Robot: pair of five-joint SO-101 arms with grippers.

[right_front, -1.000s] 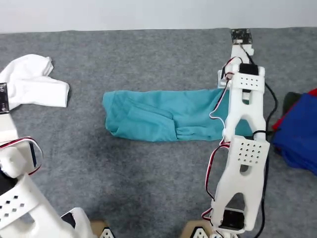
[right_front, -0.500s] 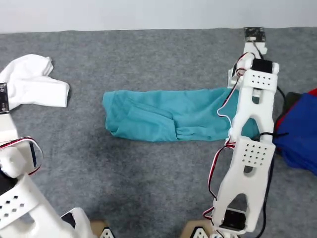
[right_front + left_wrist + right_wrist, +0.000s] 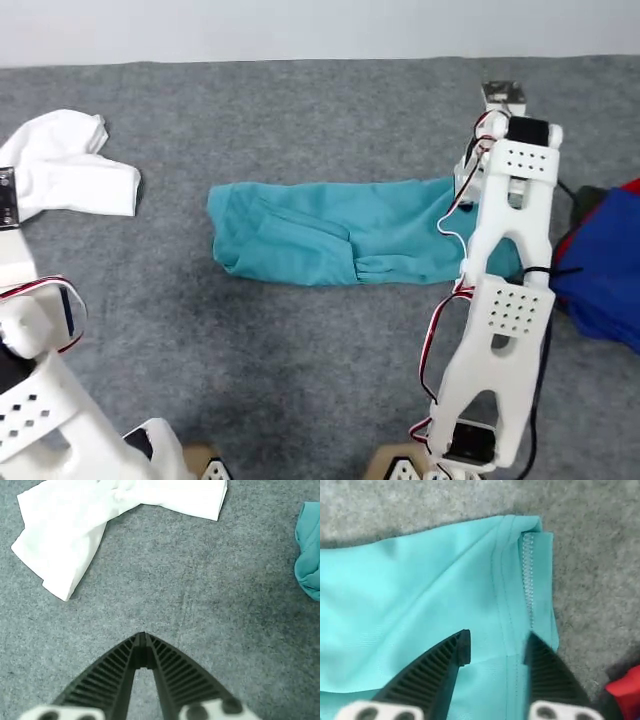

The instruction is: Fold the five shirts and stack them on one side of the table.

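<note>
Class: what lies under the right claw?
The stitched end of the teal shirt, lying on the grey table. The claw is open over it; fabric it covers cannot be seen.

Right gripper (image 3: 497,647) hangs over teal shirt (image 3: 410,580), black ribbed fingers (image 3: 445,662) spread apart, hem seam running between them. Shirt corner with white stitching lies flat on grey felt table (image 3: 600,555). Bit of red cloth (image 3: 626,690) near the shirt's edge
</note>
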